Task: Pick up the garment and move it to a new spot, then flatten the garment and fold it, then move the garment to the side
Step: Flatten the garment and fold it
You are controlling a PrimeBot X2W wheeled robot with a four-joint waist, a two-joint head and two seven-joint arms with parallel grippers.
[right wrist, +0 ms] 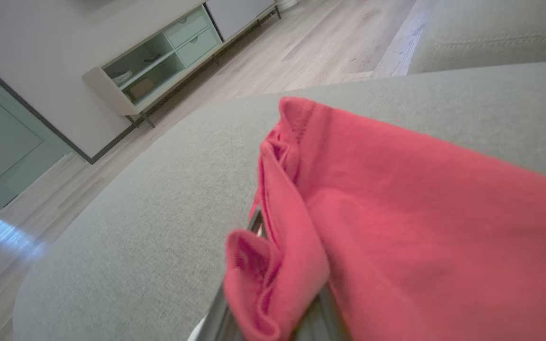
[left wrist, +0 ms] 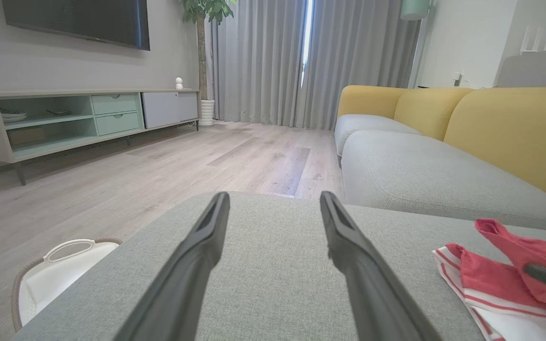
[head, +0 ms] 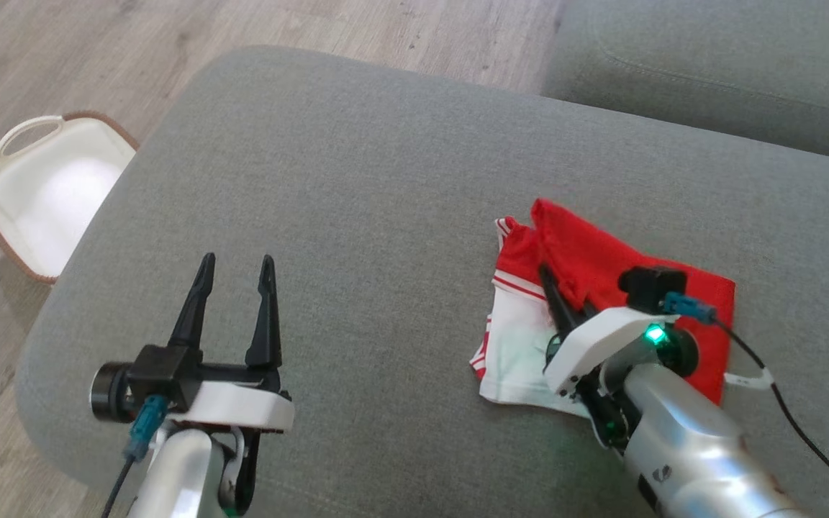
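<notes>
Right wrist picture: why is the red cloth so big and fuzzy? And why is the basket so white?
Right wrist view: the red cloth is very close up, so it looks huge and soft. Head view: light washes out the inside of the basket to plain white. Left wrist view: the curtain gap glares bright too.

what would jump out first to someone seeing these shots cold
The red and white garment lies on the grey cushion, right of centre, with the right tool shut on a raised red fold. The left tool hangs open over bare cushion at lower left. A white basket sits on the floor off the cushion's left edge.
</notes>
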